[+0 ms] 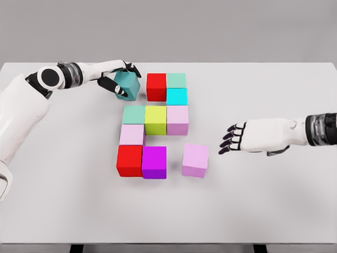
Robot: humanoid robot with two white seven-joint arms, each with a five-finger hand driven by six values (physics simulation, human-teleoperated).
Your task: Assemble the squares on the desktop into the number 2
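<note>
White bench [274, 211] carried coloured cubes, none lettered — left robot hand [118, 74] clamped on tilted teal cube [128, 85] just left of red cube [156, 87]; right robot hand [237, 138] spread, empty, near loose lilac cube [195, 160].

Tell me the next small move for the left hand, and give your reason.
Probably lower the teal cube flat onto the table, flush against the left face of the top red cube. The left hand holds it tilted, just left of that cube, and the top row of the 2 lacks its left square. The right hand hovers open, apart from the loose pink cube.
</note>
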